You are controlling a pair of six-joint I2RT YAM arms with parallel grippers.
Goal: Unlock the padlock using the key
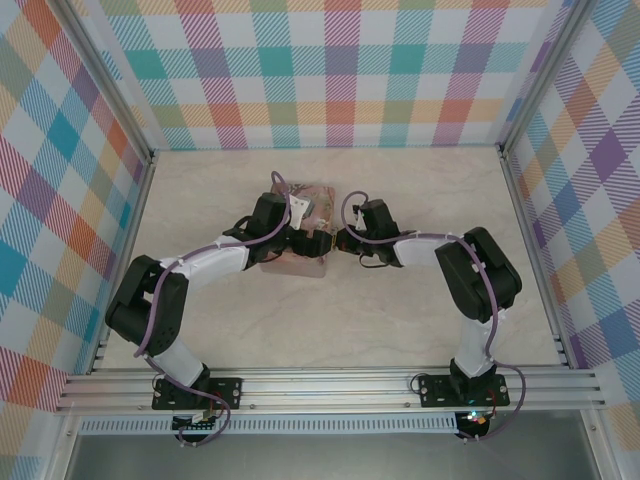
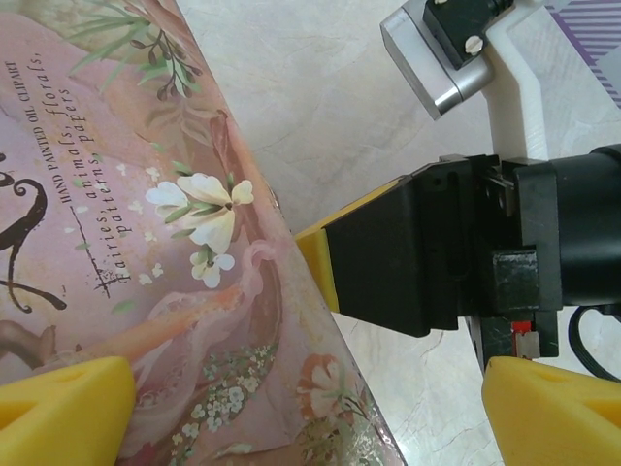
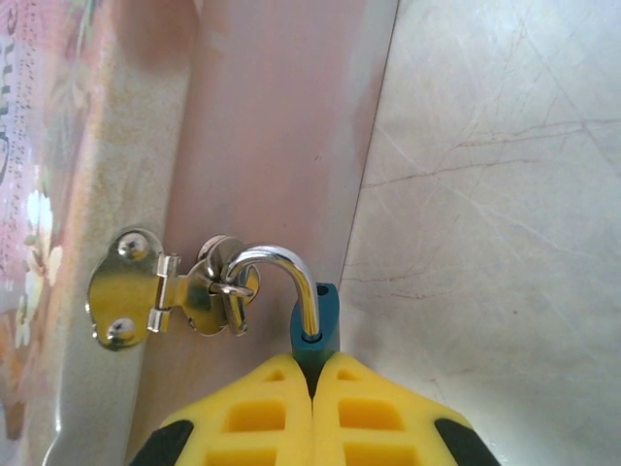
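The blue padlock (image 3: pixel 318 325) hangs at the side of the pink pictured tin (image 3: pixel 262 116). Its metal shackle (image 3: pixel 281 260) is hooked through the tin's hasp (image 3: pixel 155 291). One shackle leg sits in the body, and the hole beside it is empty. My right gripper (image 3: pixel 312 374) is shut beside the padlock's body, with the yellow fingertips pressed together. My left gripper (image 2: pixel 310 427) is open over the tin's lid (image 2: pixel 146 243), one yellow finger (image 2: pixel 68 408) above the lid and the other off its edge. The key is hidden. From above, both grippers (image 1: pixel 305 240) (image 1: pixel 345 240) meet at the tin's right side.
The tin (image 1: pixel 300 265) lies mid-table on the marble-patterned top (image 1: pixel 420 190). Checked walls enclose the back and both sides. The right gripper's black body (image 2: pixel 437 252) sits close in front of the left wrist camera, beside the tin's edge.
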